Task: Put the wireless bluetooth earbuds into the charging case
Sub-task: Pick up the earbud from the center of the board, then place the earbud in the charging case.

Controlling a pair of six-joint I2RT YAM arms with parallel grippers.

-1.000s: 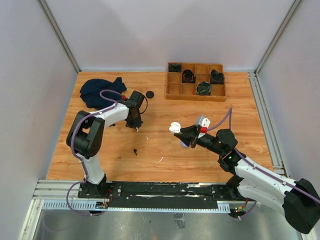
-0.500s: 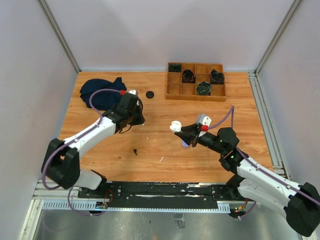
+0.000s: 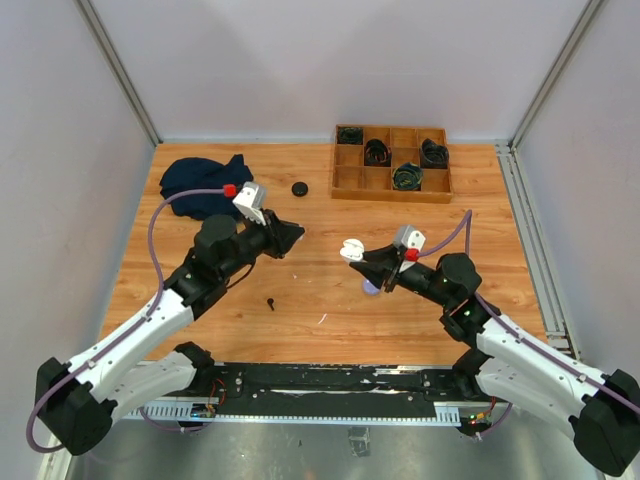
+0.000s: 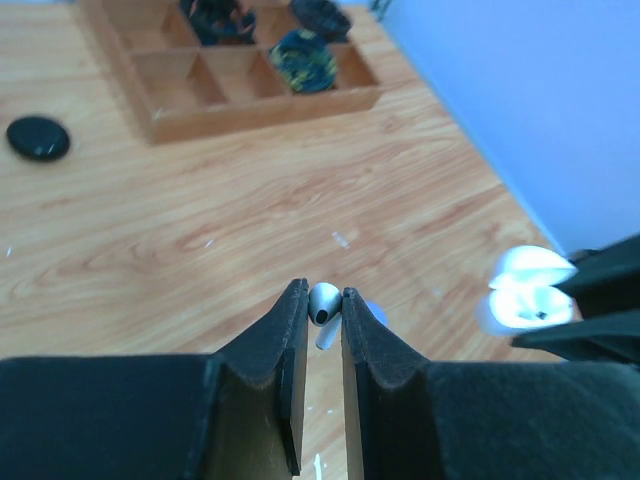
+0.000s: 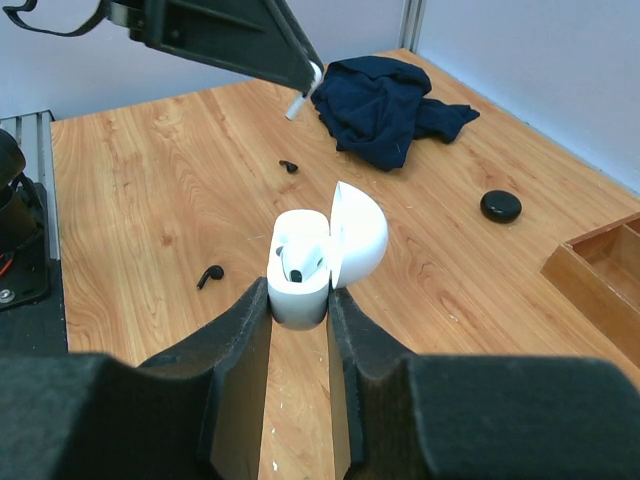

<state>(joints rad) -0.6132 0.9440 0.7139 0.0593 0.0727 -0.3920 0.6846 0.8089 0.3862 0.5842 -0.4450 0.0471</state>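
The surface (image 3: 500,240) is wood-look board with clear grain and a soft sheen, and the compartment tray (image 3: 392,197) is plain light wood, matt. The charging case (image 5: 300,265) and the white earbud (image 4: 322,302) are smooth, glossy plastic, while the jaws look matt black and slightly rough, like rubber or foam. The dark blue cloth (image 3: 200,180) is soft and wrinkled with no shine, the round black case (image 3: 299,187) is smooth with faint gloss, and the rail (image 3: 120,378) at the near edge is grey metal.
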